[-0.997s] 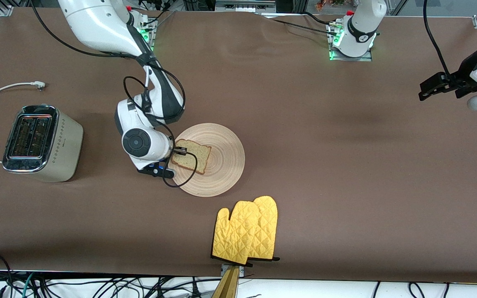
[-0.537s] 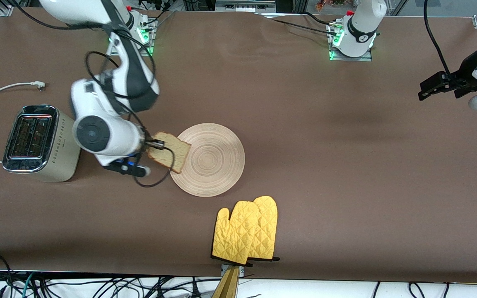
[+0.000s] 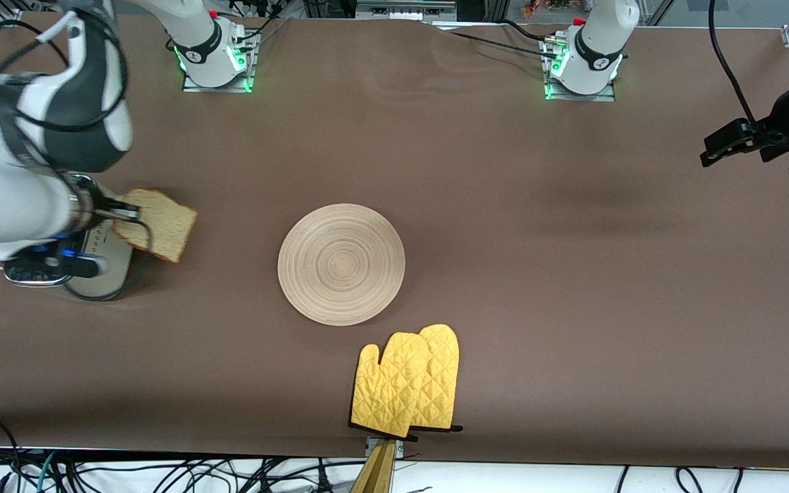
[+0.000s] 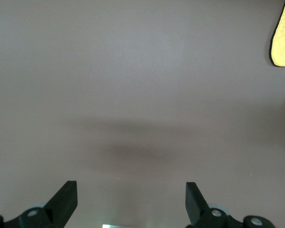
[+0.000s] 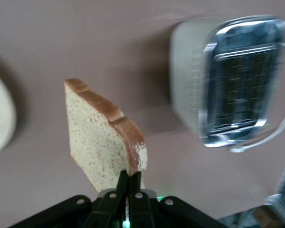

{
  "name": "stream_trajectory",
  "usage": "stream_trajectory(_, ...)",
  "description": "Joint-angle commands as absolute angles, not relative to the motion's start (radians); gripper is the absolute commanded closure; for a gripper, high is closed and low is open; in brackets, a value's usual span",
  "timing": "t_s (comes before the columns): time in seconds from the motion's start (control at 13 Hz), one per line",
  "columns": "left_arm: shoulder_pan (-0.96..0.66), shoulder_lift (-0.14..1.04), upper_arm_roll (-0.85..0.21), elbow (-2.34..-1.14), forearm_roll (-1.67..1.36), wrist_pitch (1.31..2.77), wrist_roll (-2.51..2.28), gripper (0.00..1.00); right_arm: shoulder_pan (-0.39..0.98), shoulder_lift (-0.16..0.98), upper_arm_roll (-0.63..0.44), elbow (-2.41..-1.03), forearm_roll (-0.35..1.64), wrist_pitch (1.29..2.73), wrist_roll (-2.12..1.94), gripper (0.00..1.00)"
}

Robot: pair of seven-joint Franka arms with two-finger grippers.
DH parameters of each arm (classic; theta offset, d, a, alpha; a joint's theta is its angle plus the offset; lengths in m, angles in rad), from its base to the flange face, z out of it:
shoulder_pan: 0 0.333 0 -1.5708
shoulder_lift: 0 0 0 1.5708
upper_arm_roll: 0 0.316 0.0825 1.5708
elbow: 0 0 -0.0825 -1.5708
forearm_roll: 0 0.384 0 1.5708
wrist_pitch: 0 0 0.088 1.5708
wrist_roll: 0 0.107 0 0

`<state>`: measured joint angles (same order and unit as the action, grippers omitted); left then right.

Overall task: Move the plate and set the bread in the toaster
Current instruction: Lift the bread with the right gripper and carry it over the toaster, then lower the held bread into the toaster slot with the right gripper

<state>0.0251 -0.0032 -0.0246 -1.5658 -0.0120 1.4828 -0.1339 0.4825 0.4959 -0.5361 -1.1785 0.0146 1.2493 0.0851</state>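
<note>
1. Right gripper [image 5: 129,183] — clamped on the squarish speckled brown bread slice [image 3: 156,223], aloft beside the cream chrome-topped toaster [image 5: 228,80], which its arm largely hides.
2. Round pale wooden plate [image 3: 341,263] mid-table; left gripper [image 4: 130,199] waits, fingers apart — tips in view.

Yellow oven mitts [image 3: 408,383] at brown table [image 3: 572,274] edge nearest front camera.

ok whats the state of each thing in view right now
bread: held in the air beside the toaster, pinched at one edge
right tool: shut on the bread
toaster: upright, slots empty
plate: flat on the table, bare
left tool: open, empty, waiting over the table
oven mitts: lying flat, nearer the front camera than the plate
</note>
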Motion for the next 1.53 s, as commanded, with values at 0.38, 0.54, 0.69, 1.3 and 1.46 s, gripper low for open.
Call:
stream_trajectory(0.38, 0.041, 0.032, -0.028, -1.525, -0.025, 1.471, -0.126, 0.00, 0.447, 0.511, -0.681, -1.178, -0.164, 1.273, -0.251, 1.00)
stream_trajectory(0.54, 0.044, 0.032, -0.026, -1.523, -0.023, 1.470, -0.126, 0.00, 0.404, 0.518, -0.681, -1.190, -0.186, 1.330, -0.311, 1.00)
stream_trajectory(0.69, 0.044, 0.032, -0.026, -1.522, -0.021, 1.470, -0.126, 0.00, 0.365, 0.526, -0.681, -1.215, -0.207, 1.400, -0.359, 1.00)
stream_trajectory(1.3, 0.043, 0.032, -0.026, -1.509, -0.018, 1.470, -0.126, 0.00, 0.307, 0.569, -0.680, -1.244, -0.207, 1.489, -0.380, 1.00)
stream_trajectory(1.46, 0.043, 0.032, -0.026, -1.509, -0.018, 1.470, -0.126, 0.00, 0.296, 0.571, -0.680, -1.256, -0.207, 1.506, -0.396, 1.00)
